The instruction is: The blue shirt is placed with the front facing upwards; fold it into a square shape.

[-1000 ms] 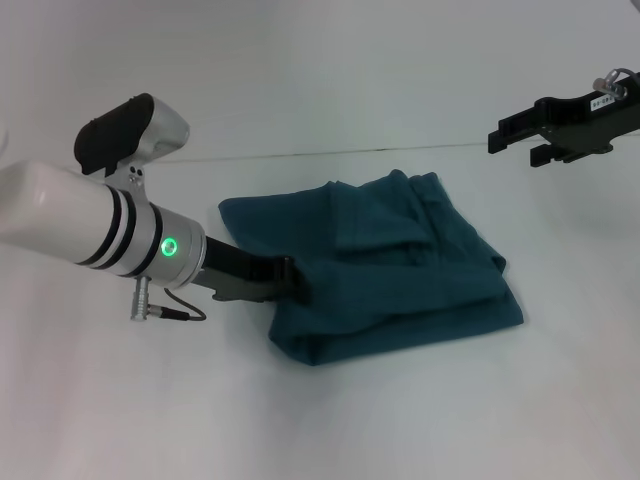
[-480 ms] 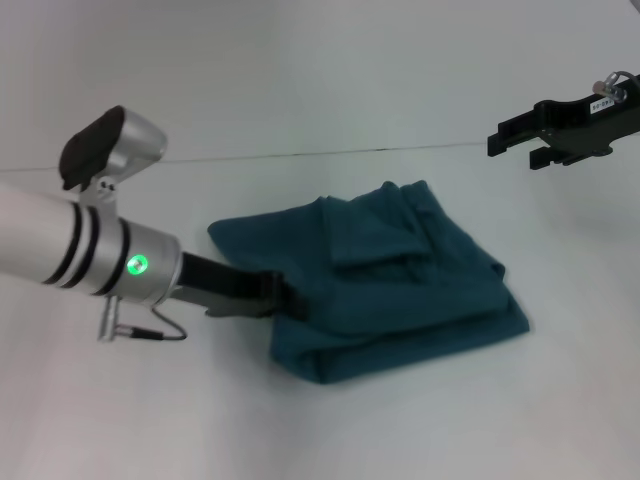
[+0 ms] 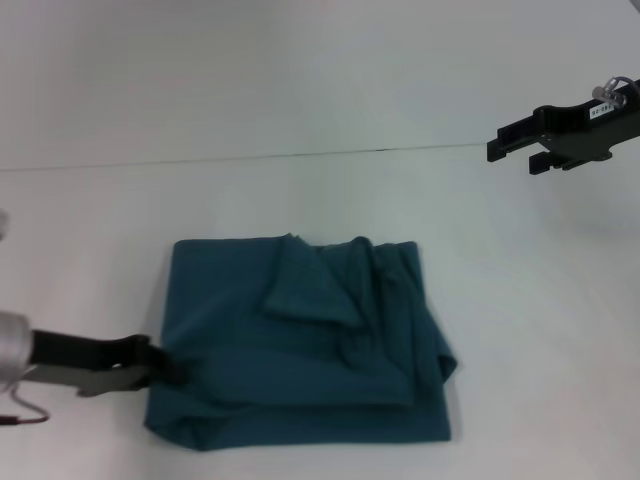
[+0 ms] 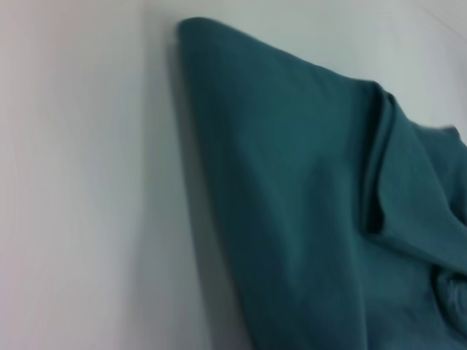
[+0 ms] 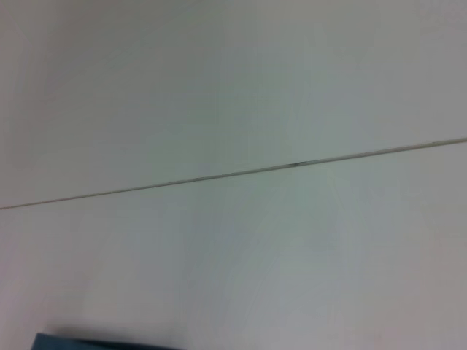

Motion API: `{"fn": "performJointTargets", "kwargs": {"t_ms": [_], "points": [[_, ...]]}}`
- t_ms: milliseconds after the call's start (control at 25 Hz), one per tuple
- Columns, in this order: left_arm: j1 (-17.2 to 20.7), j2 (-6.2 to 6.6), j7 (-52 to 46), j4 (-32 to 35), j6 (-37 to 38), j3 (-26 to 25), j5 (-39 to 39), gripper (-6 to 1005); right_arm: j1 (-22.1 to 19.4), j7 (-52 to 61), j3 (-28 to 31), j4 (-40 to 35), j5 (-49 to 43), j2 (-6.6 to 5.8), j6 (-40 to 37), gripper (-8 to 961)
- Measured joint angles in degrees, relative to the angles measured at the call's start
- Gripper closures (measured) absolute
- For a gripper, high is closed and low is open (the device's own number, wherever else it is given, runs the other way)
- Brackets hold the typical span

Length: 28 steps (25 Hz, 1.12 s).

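The blue shirt (image 3: pixel 300 340) lies folded into a rough, layered rectangle on the white table (image 3: pixel 300 80), near the table's near edge and a little left of its middle. A loose triangular flap sits on top of it, and creased folds run down its right side.

The left arm reaches in low and slanting down from the near left corner, its dark left gripper (image 3: pixel 160 365) pointing right at the shirt's left edge. The tips are pinched together on the cloth there, holding the edge just above the lower left corner. The left wrist view shows the shirt's smooth folded edge (image 4: pixel 292 204) lying against the table, and the flap and folds on top.

The right gripper (image 3: pixel 515 150) hangs high over the far right of the table, well apart from the shirt, slanting down and pointing left. Its jaws stand wide open.
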Motion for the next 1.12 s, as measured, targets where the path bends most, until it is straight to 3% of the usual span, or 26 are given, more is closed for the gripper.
{"fn": "performJointTargets", "kwargs": {"t_ms": [280, 680, 920, 1120], "points": [[3.51, 0.47, 1.08, 2.65, 3.72, -3.81, 0.13, 870, 0.02, 0.00, -0.13, 0.00, 0.00, 0.06, -0.01, 211], [3.43, 0.24, 1.20, 2.61, 5.31, -3.38, 0.28, 870, -0.61, -0.03, -0.11, 0.00, 0.00, 0.09, -0.04, 212], [2.35, 1.38, 1.36, 2.10, 8.44, -3.20, 2.36, 871, -0.79, -0.15, -0.14, 0.00, 0.00, 0.03, -0.05, 213], [1.93, 1.24, 2.03, 4.66, 11.93, -1.96, 5.82, 829, -0.78, -0.20, -0.28, -0.06, 0.00, 0.01, -0.01, 213]]}}
